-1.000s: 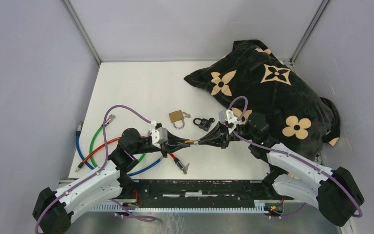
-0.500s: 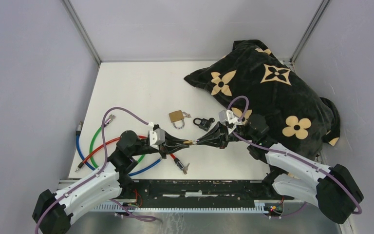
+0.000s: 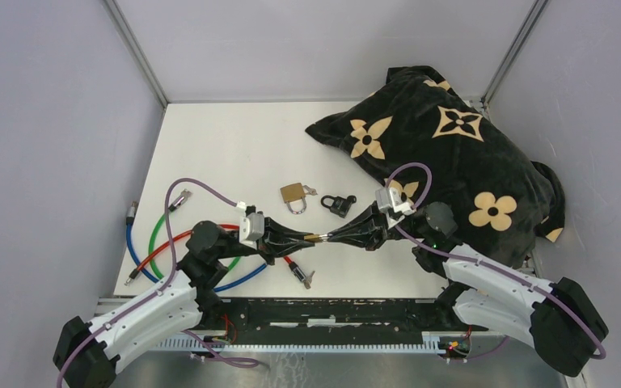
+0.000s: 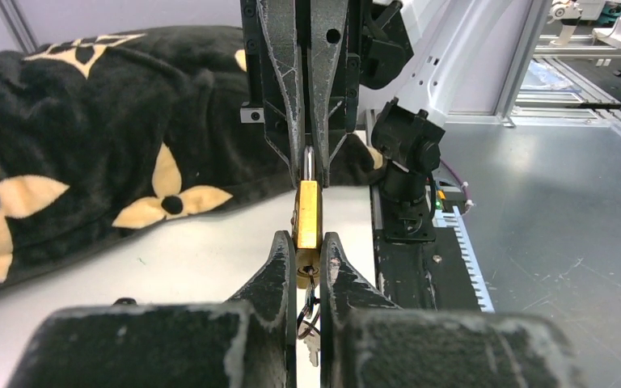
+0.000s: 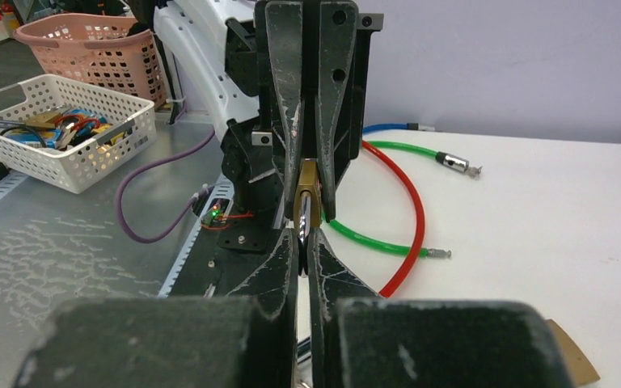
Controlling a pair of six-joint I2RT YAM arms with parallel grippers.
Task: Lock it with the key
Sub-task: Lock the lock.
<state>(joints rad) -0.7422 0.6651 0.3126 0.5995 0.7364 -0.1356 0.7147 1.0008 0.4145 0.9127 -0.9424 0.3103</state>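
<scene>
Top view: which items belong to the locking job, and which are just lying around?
In use: small brass padlock, gripped between left tool and right tool.
Lying about: second brass padlock, black padlock, red, green and blue cables, black flower-patterned cushion.

The white table (image 3: 234, 145) carries a black cushion (image 3: 453, 153) with tan flowers across its far right corner. Near the middle lie a brass padlock (image 3: 293, 194) and, just beside it, a black padlock (image 3: 338, 204). On the left, a blue cable (image 3: 132, 242), a green cable (image 3: 155, 234) and a red cable (image 3: 170, 240) lie looped over one another
</scene>
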